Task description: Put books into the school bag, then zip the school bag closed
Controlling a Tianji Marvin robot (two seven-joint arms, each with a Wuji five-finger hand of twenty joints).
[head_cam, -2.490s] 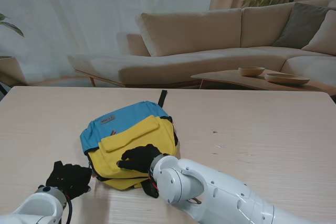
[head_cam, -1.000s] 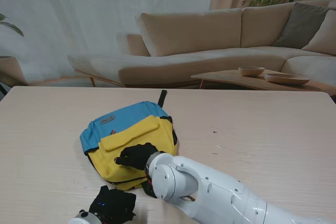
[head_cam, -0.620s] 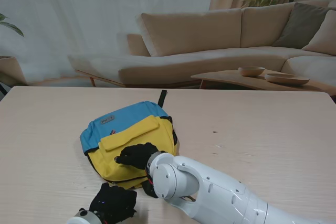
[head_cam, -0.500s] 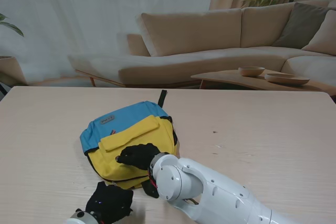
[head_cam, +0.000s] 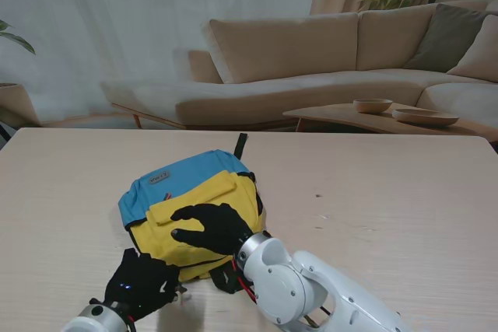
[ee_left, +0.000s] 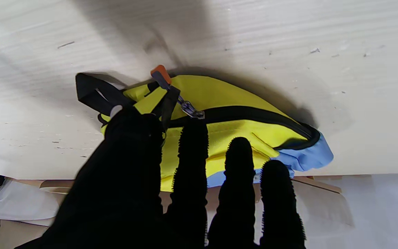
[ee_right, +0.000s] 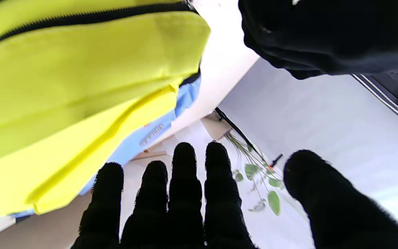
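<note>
Stand view: you are looking down at a pale wooden surface point(head_cam: 389, 192) with a sofa and a low side table behind it. A bag point(head_cam: 191, 211), blue on its far part and yellow on its near part, lies flat left of the middle of the surface, closer to the near edge than the far one.

Your right hand point(head_cam: 212, 227), in a black glove, hovers above the bag's yellow front, fingers spread and pointing toward the left edge, gripping nothing. In the right wrist view its fingers point(ee_right: 185, 180) are straight and apart, with the yellow cloth close by.

Your left hand point(head_cam: 140, 281), also gloved in black, sits by the near edge, at the bag's near left corner. In the left wrist view its fingers point(ee_left: 190, 152) are extended and slightly apart, their tips at the bag's yellow side, holding nothing. A black zip line point(ee_left: 247, 114) runs along that side and looks closed over the stretch you can see. The metal pull point(ee_left: 190, 109), with an orange tab point(ee_left: 160, 73), lies just beyond the fingertips, beside a black strap point(ee_left: 95, 95). You cannot tell whether a fingertip touches the pull.
</note>
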